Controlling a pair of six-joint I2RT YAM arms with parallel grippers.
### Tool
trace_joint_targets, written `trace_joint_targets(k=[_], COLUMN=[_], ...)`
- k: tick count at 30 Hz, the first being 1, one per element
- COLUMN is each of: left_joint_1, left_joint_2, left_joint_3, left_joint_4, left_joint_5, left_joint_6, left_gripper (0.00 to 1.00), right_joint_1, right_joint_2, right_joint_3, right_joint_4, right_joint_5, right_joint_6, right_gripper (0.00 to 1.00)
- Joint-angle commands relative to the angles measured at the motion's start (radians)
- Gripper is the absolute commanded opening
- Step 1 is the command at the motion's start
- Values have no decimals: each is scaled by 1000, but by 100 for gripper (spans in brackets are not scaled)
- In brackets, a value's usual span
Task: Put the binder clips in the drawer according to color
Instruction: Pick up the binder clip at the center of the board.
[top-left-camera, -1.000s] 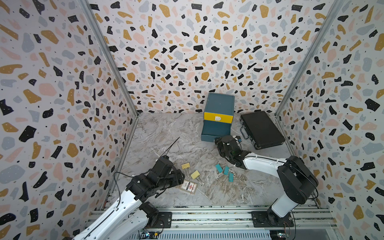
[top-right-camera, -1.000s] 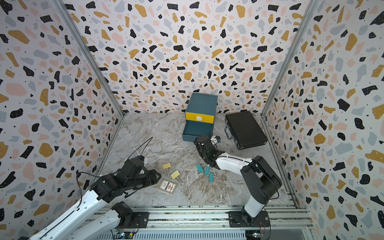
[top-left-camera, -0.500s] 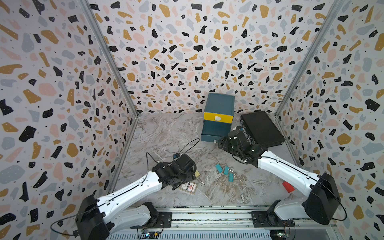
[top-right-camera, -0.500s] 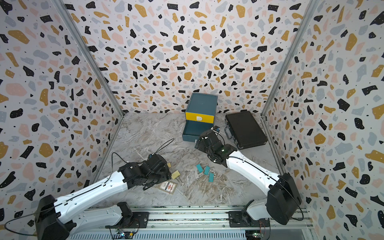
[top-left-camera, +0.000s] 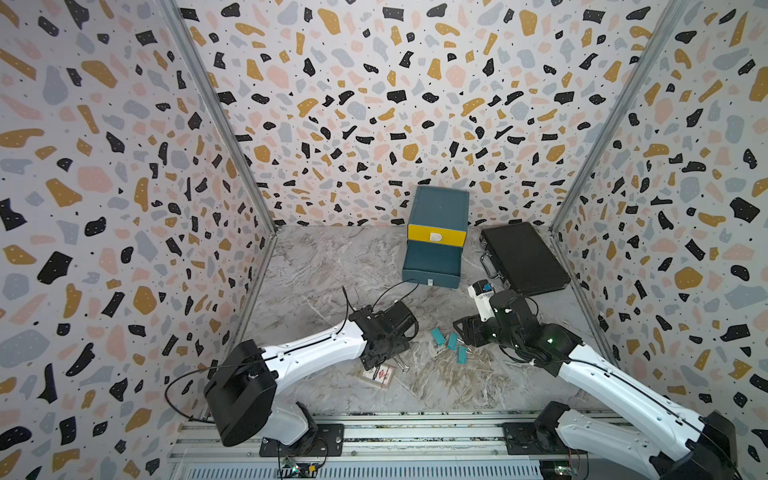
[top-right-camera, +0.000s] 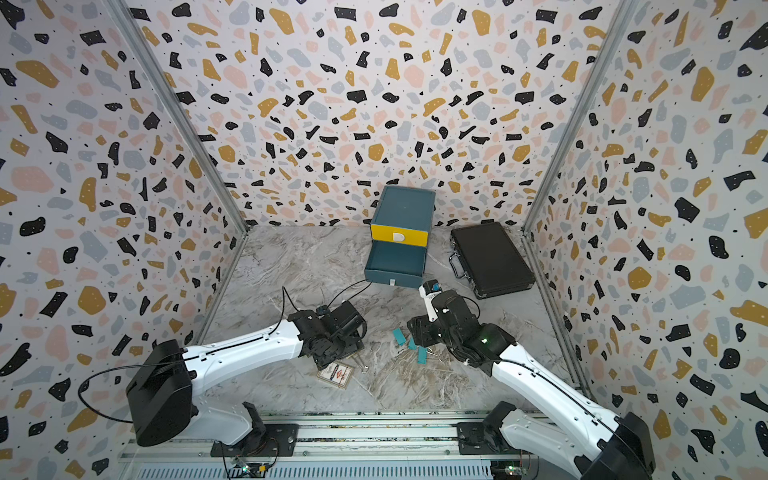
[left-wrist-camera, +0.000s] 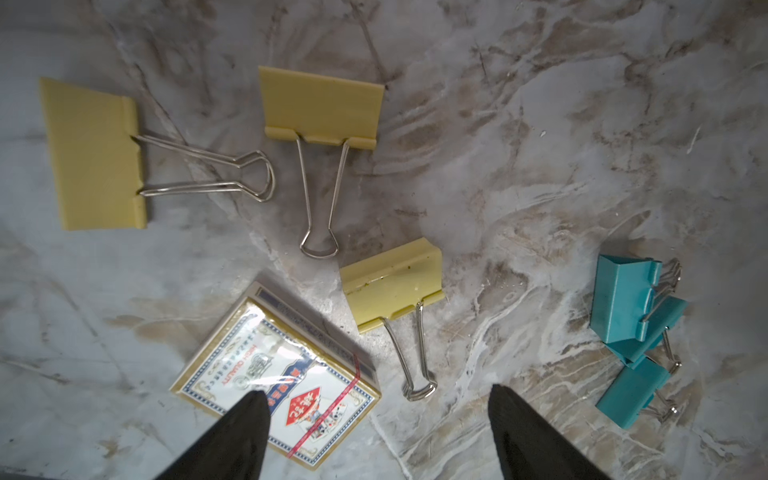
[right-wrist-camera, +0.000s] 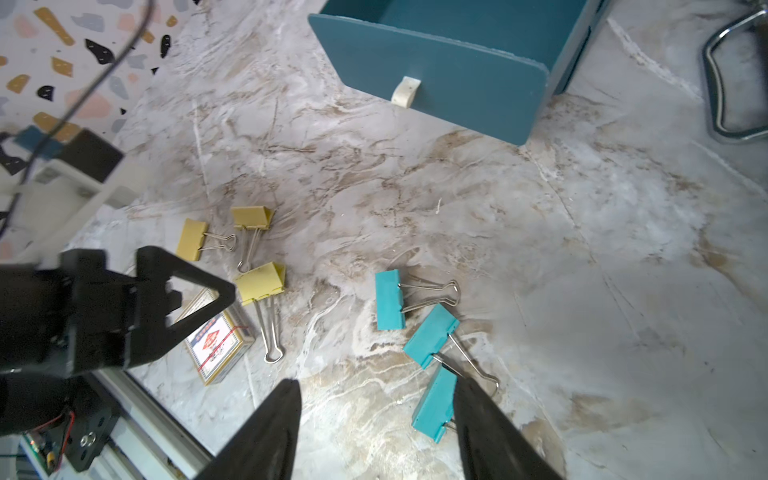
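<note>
The three teal binder clips (right-wrist-camera: 430, 334) lie bunched on the tabletop (right-wrist-camera: 582, 249) directly under the right end effector (right-wrist-camera: 376, 384). Its jaws stand spread and empty, and the nearest clip lies well below the fingers. Half a second ago this end effector hovered up by the drawer (top-left-camera: 436, 208); it has since swung back over the clips. Beyond it the drawer's teal tray (right-wrist-camera: 436, 83) stands pulled out, as before, with the black briefcase (top-left-camera: 523, 257) beside the drawer. The three yellow binder clips (left-wrist-camera: 322, 106) lie just ahead of the left end effector (left-wrist-camera: 374, 397), which is also spread and holds nothing. One of its fingers (left-wrist-camera: 232, 436) hangs over the card pack (left-wrist-camera: 274, 374). That arm has reached farther in and now mostly hides the yellow clips in both top views.
</note>
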Motion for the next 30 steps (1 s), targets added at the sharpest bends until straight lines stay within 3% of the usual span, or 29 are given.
trace_joint_targets(k=[1,7,21,30], left_joint_1=[-14,-12,10,11], left_joint_2=[41,106,256,301], left_joint_3=[29,82,120,96], left_joint_4=[3,-1,24,60], left_joint_5=[-15,-91,-99,-109], left_joint_6=[-80,-107,-107,-104], left_gripper=[88,88,83,71], right_joint_1=[4,4,4,4], right_joint_2=[-49,-78,-137,-145], right_joint_3=[-6,-13,-71,-96], right_joint_4=[-47,-58,-57,-51], right_joint_5=[-56,-89,-118,-129], right_joint_6=[-44,-54,-23,-6], right_gripper=[64,65,64,64])
